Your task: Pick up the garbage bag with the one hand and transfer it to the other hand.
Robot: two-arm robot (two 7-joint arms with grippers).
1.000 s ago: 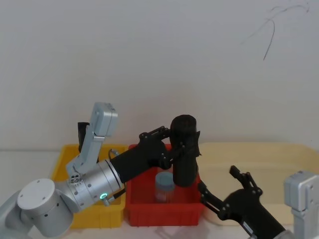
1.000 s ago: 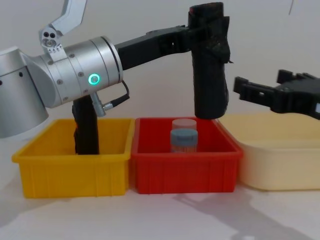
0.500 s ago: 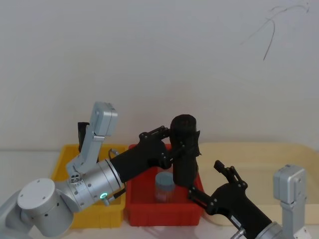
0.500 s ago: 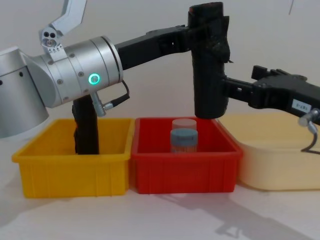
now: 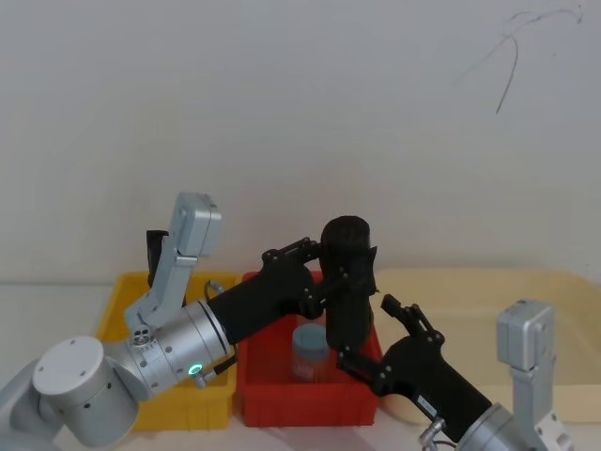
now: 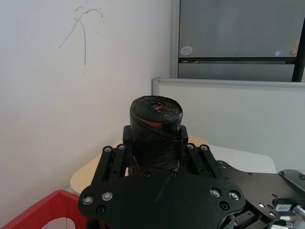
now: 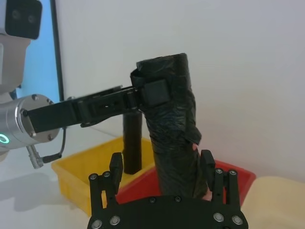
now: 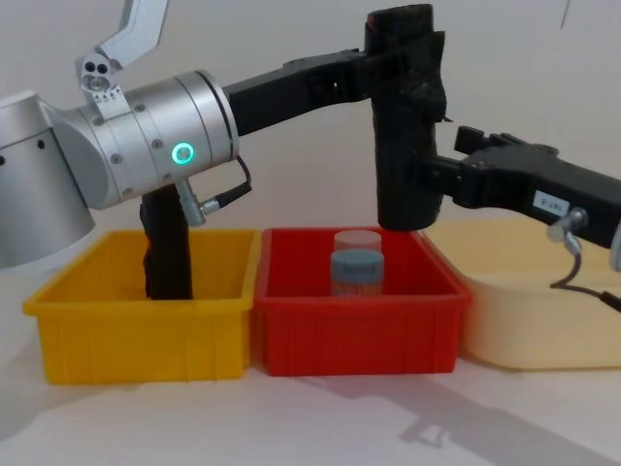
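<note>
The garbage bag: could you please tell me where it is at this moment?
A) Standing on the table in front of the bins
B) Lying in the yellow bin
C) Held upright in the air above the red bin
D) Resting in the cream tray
C: the left gripper clamps the garbage bag near its top, its lower end hangs above the red bin, and the right gripper has open fingers either side of it.

Lower end of the garbage bag (image 7: 170, 129) behind the right gripper (image 7: 161, 159) body.
</note>
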